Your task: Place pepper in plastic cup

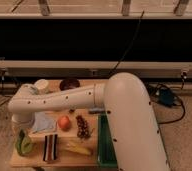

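Camera view: end effector (22, 131) seen low at worktop (34, 159) left edge, directly above plastic cup (23, 146); finger state cannot be told. Pepper (21, 141) seen as slim glossy green curve in the translucent green cup, long axis roughly upright, tip toward end effector.

No readable text, labels, brands or numbers anywhere, none on the counter (34, 159), none on the white arm (124, 115), gripper (20, 131) low over the counter's left edge, likewise bare of markings
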